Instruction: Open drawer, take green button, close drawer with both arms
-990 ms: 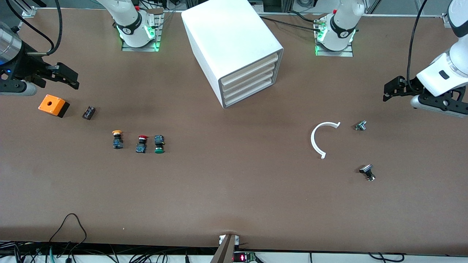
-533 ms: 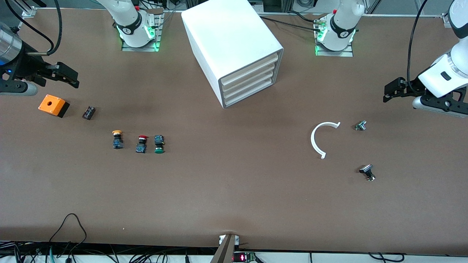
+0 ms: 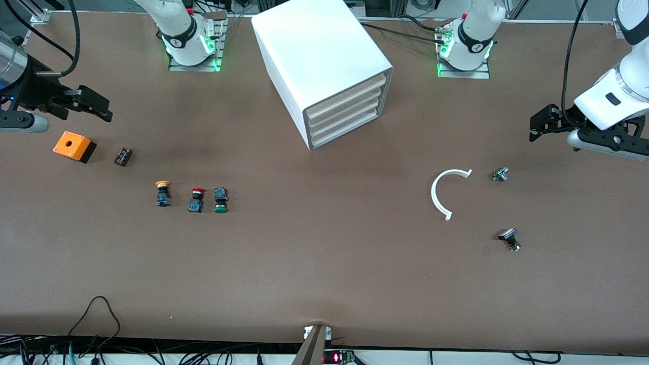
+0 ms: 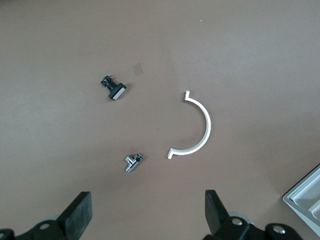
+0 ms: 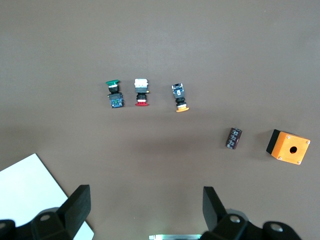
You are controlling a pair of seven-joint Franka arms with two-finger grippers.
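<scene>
The white cabinet (image 3: 319, 61) stands between the arms' bases, its stacked cream drawers (image 3: 345, 109) all shut. The green-capped button (image 3: 220, 199) lies on the table nearer the front camera, toward the right arm's end, beside a red-capped button (image 3: 196, 199) and a yellow-capped one (image 3: 162, 193). It also shows in the right wrist view (image 5: 114, 93). My right gripper (image 3: 101, 109) is open and empty in the air over the table near an orange box; its jaws (image 5: 145, 210) stand wide. My left gripper (image 3: 536, 125) is open and empty in the air at the left arm's end (image 4: 147, 217).
An orange box (image 3: 74, 146) and a small black part (image 3: 122, 156) lie near the right gripper. A white arc (image 3: 442, 192), a metal fitting (image 3: 500, 174) and a black part (image 3: 509, 239) lie toward the left arm's end. A cabinet corner (image 4: 307, 200) shows in the left wrist view.
Both grippers have stayed about where they were in the front view. Nothing on the table has moved.
</scene>
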